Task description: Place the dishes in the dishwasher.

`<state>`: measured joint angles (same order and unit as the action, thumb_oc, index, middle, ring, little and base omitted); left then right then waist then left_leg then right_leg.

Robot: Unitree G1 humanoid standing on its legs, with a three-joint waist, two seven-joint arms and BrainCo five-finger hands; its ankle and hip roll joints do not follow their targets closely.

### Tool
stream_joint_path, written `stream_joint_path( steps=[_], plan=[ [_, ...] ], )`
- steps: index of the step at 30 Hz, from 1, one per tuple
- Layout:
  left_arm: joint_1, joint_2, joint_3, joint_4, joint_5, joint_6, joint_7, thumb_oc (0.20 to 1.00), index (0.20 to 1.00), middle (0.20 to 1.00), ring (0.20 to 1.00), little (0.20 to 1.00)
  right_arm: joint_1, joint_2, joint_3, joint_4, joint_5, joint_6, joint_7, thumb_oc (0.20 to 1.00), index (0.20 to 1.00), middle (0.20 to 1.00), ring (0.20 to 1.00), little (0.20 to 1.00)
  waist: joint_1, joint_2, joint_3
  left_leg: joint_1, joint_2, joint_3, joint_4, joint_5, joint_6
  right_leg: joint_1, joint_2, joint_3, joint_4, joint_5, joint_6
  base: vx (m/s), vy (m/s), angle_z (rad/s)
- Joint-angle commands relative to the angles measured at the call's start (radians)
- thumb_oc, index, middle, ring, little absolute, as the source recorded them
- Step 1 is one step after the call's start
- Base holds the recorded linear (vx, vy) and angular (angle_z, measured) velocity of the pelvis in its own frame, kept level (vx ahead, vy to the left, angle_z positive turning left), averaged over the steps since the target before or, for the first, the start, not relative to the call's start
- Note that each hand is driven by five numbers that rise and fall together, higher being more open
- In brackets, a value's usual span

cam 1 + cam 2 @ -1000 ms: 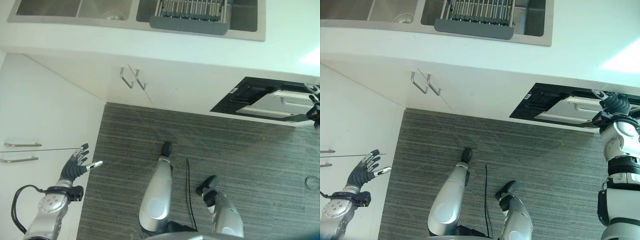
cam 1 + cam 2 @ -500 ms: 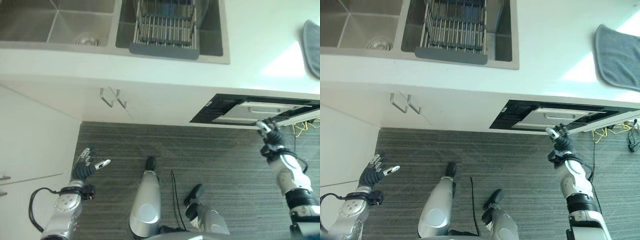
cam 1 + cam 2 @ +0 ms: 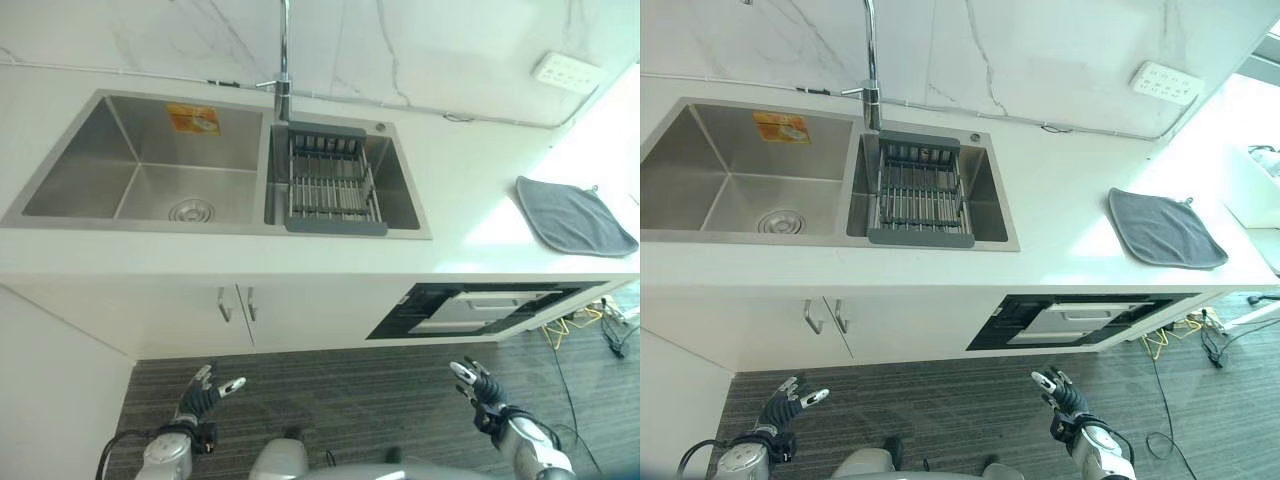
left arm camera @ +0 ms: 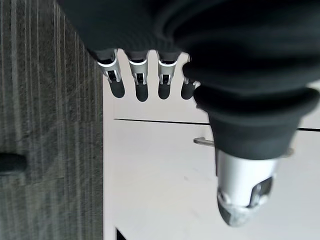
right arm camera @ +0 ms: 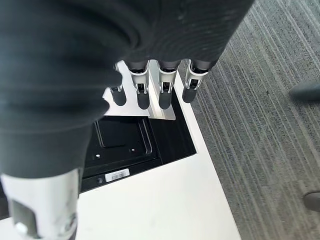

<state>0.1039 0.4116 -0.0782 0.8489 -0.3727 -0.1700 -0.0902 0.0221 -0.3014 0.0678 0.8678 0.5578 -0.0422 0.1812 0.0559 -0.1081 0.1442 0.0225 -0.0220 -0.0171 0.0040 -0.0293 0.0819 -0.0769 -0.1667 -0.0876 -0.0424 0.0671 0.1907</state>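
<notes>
White countertop (image 3: pixel 1060 215) was seen running along a marble-veined wall, with a double steel sink (image 3: pixel 730 185) set into it and a wire drying rack (image 3: pixel 920 195) seated in the basin nearer the right hand; no dish could be made out in the rack, in either basin or on the counter. A grey cloth (image 3: pixel 1165 228) lay on the counter, up and beyond the right hand. The dishwasher (image 3: pixel 1080 322) was seen below the counter edge, just ahead of and above the right hand (image 3: pixel 1065 400), its dark front shut flush with the cabinets with a pale panel on its face; whether anything was loaded in it could not be told. The right hand was held with fingers straight and spread, holding nothing. The left hand (image 3: pixel 205 392) was likewise splayed and empty, low before the white cabinet doors (image 3: pixel 235 310), well apart from the dishwasher. No progress could be judged: the scene fitted dishes already stowed or dishes lying elsewhere
</notes>
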Motion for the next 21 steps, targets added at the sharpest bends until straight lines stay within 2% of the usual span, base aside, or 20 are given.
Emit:
stream_joint_path(
  steps=[1,5,9,11,12,13,14,16,21],
  plan=[
    [-0.027,0.010,-0.007,-0.058,-0.008,0.001,-0.051,1.000,1.000,1.000,1.000,1.000,-0.089,-0.095,-0.040,0.008,-0.029,-0.058,0.022,1.000,1.000,1.000,1.000,1.000,0.022,0.030,0.074,-0.015,0.059,0.019,0.032,-0.059,-0.073,0.033,-0.011,-0.016,0.085,0.015,-0.009,0.07,-0.296,0.50],
    [-0.036,-0.041,0.017,0.062,-0.026,0.022,-0.056,1.000,1.000,1.000,1.000,1.000,-0.090,-0.067,-0.002,0.101,-0.120,-0.040,0.052,1.000,1.000,1.000,1.000,1.000,0.020,0.032,0.037,0.036,0.088,0.050,0.002,-0.055,-0.103,0.108,0.023,-0.033,0.011,-0.012,-0.039,0.06,-0.350,0.28],
    [-0.038,-0.095,0.057,0.157,-0.080,0.076,-0.078,1.000,1.000,1.000,1.000,1.000,-0.077,-0.044,0.035,0.160,-0.170,-0.030,0.070,1.000,1.000,1.000,1.000,1.000,0.025,0.032,0.017,0.047,0.156,0.085,-0.012,-0.006,-0.165,0.168,0.049,-0.078,-0.039,-0.037,-0.077,0.02,-0.281,0.22],
    [-0.053,-0.118,0.046,0.210,-0.071,0.102,-0.103,1.000,1.000,1.000,1.000,1.000,-0.061,-0.035,0.035,0.185,-0.190,-0.028,0.070,1.000,1.000,1.000,1.000,1.000,0.022,0.035,0.024,0.001,0.175,0.098,0.052,0.004,-0.186,0.184,0.054,-0.108,-0.045,-0.051,-0.096,-0.09,-0.227,0.33],
    [-0.070,-0.126,0.036,0.231,-0.094,0.123,-0.108,1.000,1.000,1.000,1.000,1.000,-0.053,-0.038,0.027,0.201,-0.192,-0.027,0.073,1.000,1.000,1.000,1.000,1.000,0.008,0.040,0.026,-0.019,0.176,0.141,0.098,-0.005,-0.189,0.185,0.050,-0.134,-0.045,-0.057,-0.101,-0.15,-0.118,0.41],
    [-0.098,-0.137,0.031,0.260,-0.096,0.150,-0.111,1.000,1.000,1.000,1.000,1.000,-0.049,-0.041,0.010,0.230,-0.174,-0.027,0.066,1.000,1.000,1.000,1.000,1.000,-0.015,0.039,0.022,-0.031,0.178,0.221,0.163,-0.032,-0.181,0.189,0.039,-0.174,-0.045,-0.063,-0.106,-0.11,-0.045,0.71],
    [-0.105,-0.140,0.030,0.266,-0.098,0.155,-0.108,1.000,1.000,1.000,1.000,1.000,-0.049,-0.042,0.007,0.236,-0.168,-0.028,0.065,1.000,1.000,1.000,1.000,1.000,-0.021,0.040,0.021,-0.034,0.176,0.234,0.178,-0.041,-0.178,0.190,0.037,-0.184,-0.045,-0.064,-0.107,-0.07,0.011,0.93],
    [-0.133,-0.151,0.037,0.309,-0.116,0.175,-0.103,1.000,1.000,1.000,1.000,1.000,-0.058,-0.044,-0.002,0.270,-0.162,-0.020,0.068,1.000,1.000,1.000,1.000,1.000,-0.047,0.056,0.005,0.006,0.179,0.289,0.108,-0.028,-0.175,0.194,0.040,-0.217,-0.045,-0.069,-0.103,0.01,0.095,0.86],
    [-0.144,-0.166,0.060,0.361,-0.147,0.159,-0.082,1.000,1.000,1.000,1.000,1.000,-0.033,-0.011,-0.008,0.319,-0.168,-0.011,0.082,1.000,1.000,1.000,1.000,1.000,-0.075,0.075,-0.049,0.111,0.176,0.276,-0.072,0.022,-0.178,0.215,0.059,-0.194,-0.045,-0.078,-0.095,0.09,0.098,0.31]
  ],
)
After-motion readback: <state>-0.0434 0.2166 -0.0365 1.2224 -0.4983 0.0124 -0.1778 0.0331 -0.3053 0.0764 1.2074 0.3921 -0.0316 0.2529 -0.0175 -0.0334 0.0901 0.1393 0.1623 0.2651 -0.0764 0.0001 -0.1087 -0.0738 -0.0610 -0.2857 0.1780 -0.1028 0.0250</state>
